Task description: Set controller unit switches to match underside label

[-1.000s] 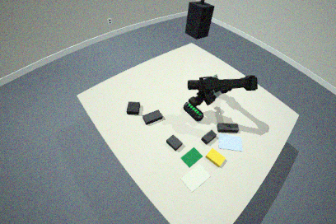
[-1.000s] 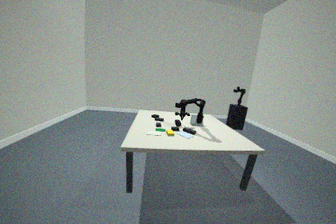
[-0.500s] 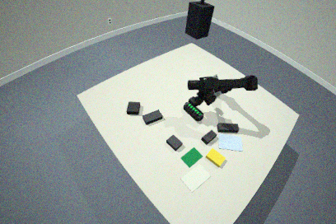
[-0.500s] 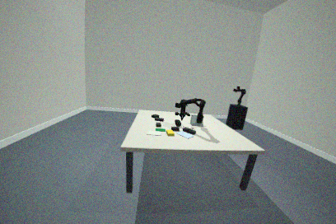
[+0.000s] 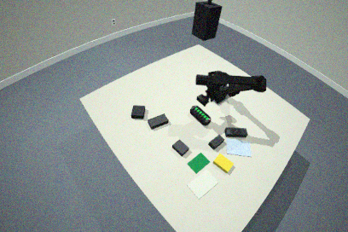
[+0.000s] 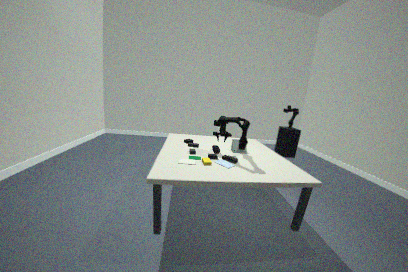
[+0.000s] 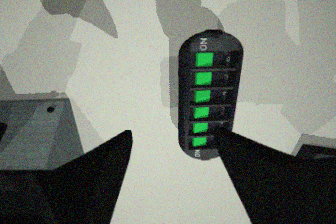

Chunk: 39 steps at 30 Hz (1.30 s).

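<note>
So the controller unit [image 5: 198, 116] [image 6: 216, 149] [image 7: 210, 95] sat switches-up, label hidden, inboard of the desk [image 5: 117, 102] [image 6: 227, 181] edge by the arm's base, probably so the rockers stayed reachable, while the gripper [image 5: 205, 99] [image 6: 222, 139] [image 7: 173, 134] hung pointing down, fingers apart and empty, one tip overlapping its end.

The numerals beside the rocker switches [image 7: 202, 95] blur past reading — the lowest is lost behind a gripper fingertip [image 7: 230, 142]. The controller unit's underside label is hidden beneath it. Both finger bodies run off the wrist view's bottom edge.
</note>
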Motion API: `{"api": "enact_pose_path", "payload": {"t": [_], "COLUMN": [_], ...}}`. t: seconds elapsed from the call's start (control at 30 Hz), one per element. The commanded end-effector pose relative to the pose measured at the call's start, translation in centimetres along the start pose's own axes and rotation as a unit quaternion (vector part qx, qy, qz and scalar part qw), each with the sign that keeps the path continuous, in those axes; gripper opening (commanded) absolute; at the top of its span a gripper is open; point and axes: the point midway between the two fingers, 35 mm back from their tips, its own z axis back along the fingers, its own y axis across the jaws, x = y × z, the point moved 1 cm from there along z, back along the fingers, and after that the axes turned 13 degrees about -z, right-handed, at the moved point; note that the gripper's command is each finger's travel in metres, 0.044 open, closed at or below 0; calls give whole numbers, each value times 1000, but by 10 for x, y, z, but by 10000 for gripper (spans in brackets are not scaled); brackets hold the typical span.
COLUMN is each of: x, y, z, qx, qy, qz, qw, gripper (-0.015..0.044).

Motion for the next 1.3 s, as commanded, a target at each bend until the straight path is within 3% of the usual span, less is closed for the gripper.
{"api": "enact_pose_path", "payload": {"t": [0.0,0.23,0.53,1.1,1.17,1.27], "x": [0,0,0,0,0,4], "y": [0,0,0,0,0,1], "z": [1,1,1,1,1,-3], "qx": [1,1,1,0,0,-14], "qy": [2,2,2,0,0,2], "qz": [2,2,2,0,0,-1], "qw": [1000,1000,1000,1000,1000,1000], "gripper": [184,0,0,440,440,361]}}
